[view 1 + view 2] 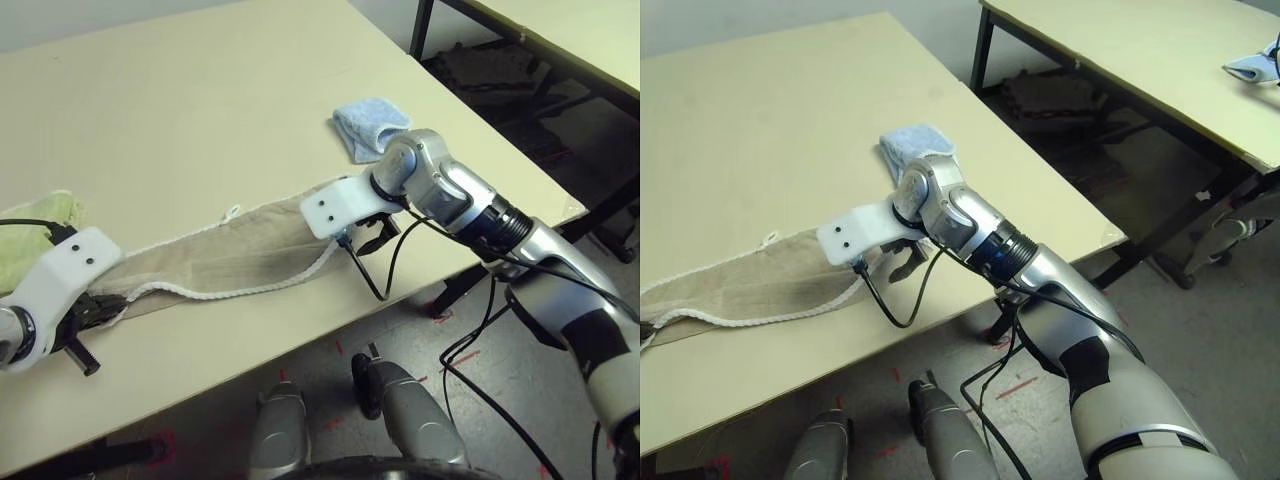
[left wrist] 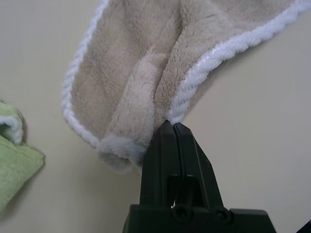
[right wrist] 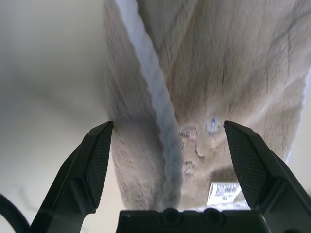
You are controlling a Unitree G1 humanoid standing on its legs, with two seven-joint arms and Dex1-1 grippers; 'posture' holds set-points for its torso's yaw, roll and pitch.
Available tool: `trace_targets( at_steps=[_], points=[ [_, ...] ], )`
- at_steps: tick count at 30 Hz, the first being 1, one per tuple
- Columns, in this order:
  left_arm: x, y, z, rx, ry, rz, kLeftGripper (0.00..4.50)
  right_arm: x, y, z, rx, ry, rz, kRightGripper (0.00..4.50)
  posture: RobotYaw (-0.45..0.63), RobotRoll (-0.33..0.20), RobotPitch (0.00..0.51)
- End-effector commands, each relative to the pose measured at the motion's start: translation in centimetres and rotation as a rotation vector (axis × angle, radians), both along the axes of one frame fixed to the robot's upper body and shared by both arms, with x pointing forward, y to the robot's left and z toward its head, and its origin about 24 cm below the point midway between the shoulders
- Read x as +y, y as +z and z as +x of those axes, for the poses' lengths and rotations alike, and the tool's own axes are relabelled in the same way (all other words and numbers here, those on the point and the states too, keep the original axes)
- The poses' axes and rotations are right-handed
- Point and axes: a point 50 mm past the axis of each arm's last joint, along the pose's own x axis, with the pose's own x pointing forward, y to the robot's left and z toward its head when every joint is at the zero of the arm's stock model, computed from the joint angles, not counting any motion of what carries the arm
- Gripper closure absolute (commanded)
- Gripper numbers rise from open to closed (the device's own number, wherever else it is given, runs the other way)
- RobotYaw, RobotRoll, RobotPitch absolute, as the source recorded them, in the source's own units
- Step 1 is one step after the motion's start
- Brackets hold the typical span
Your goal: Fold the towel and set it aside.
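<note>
The towel (image 1: 215, 262) lies as a long strip along the table's (image 1: 200, 120) near edge, seemingly stretched for folding. The left gripper (image 2: 174, 133) is clamped shut, apparently pinching one end's white trim. The right gripper (image 3: 167, 145) hangs over the other end, fingers fully spread and empty.

The right gripper (image 3: 167, 133), with two black ridged fingers (image 3: 95, 162), stands spread wide above the beige terry towel with white corded edging (image 3: 228, 73). The towel lies on the pale cream table surface (image 3: 48, 73). A white edge cord (image 3: 155, 104) runs lengthwise between the fingers. Small embroidered marks (image 3: 197, 141) in faint blue and pink sit between the fingers, with a white printed label (image 3: 223, 192) just beside them.
</note>
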Motion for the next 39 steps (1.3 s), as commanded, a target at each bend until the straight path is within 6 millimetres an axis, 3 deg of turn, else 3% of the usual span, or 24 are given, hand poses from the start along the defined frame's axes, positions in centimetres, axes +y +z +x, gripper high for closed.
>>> trace_targets(
  at_steps=[1,5,8,19,25,36,39],
  points=[
    [-0.2,-0.3,-0.2,0.012,0.001,-0.003,4.50,0.1,-0.3,0.2,-0.016,0.023,-0.035,0.02,-0.01,0.000,0.190],
    [-0.3,-0.4,-0.1,0.010,-0.001,-0.003,4.50,-0.2,-0.6,0.3,-0.023,0.026,-0.052,0.02,-0.01,0.000,0.190],
    [-0.3,-0.3,0.2,0.005,-0.002,0.001,4.50,-0.1,-0.6,0.3,-0.017,0.028,-0.046,0.46,-0.02,0.000,0.188],
    [0.0,-0.3,0.0,0.015,0.009,0.004,4.50,1.2,0.7,-0.1,0.019,0.060,0.044,4.41,-0.02,0.000,0.190],
    [0.5,-0.1,-0.5,0.023,0.022,0.007,4.50,0.3,2.0,-0.1,0.045,0.070,0.045,4.46,-0.02,0.000,0.189],
    [2.0,2.0,-3.3,0.028,0.039,-0.043,4.50,-4.8,4.5,1.9,0.110,0.002,0.086,4.46,-0.02,0.000,0.181],
    [1.1,2.5,-3.8,0.028,-0.003,-0.096,4.50,-5.4,4.5,1.9,0.145,0.017,0.125,4.46,-0.02,0.000,0.178]
  ],
)
